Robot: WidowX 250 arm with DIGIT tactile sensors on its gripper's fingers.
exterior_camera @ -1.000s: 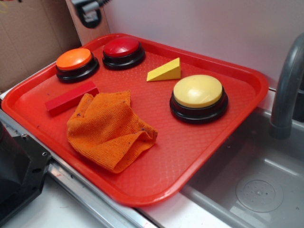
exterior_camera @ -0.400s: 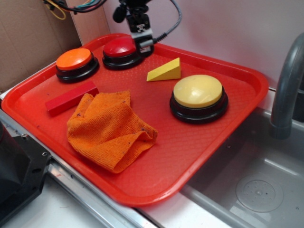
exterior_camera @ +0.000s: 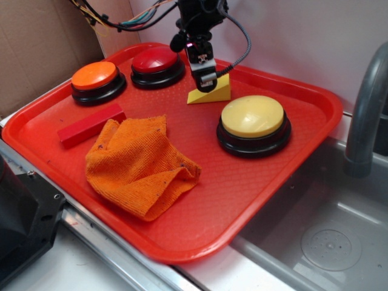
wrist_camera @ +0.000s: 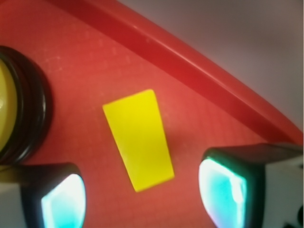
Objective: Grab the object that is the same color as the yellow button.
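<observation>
On the textured tray (wrist_camera: 71, 61), spread pincer (wrist_camera: 142, 192) straddles the smooth yellow wedge (wrist_camera: 138, 139).

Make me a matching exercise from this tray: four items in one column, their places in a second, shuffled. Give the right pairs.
Items
1. yellow wedge
2. orange cloth
3. red bar
4. yellow button

Places
A. left part of the tray, in front of the orange button
B. right part of the tray, nearest the sink
C. under the gripper, between its two fingers in the wrist view
D. middle front of the tray, crumpled

Pairs: 1-C, 2-D, 3-A, 4-B
</observation>
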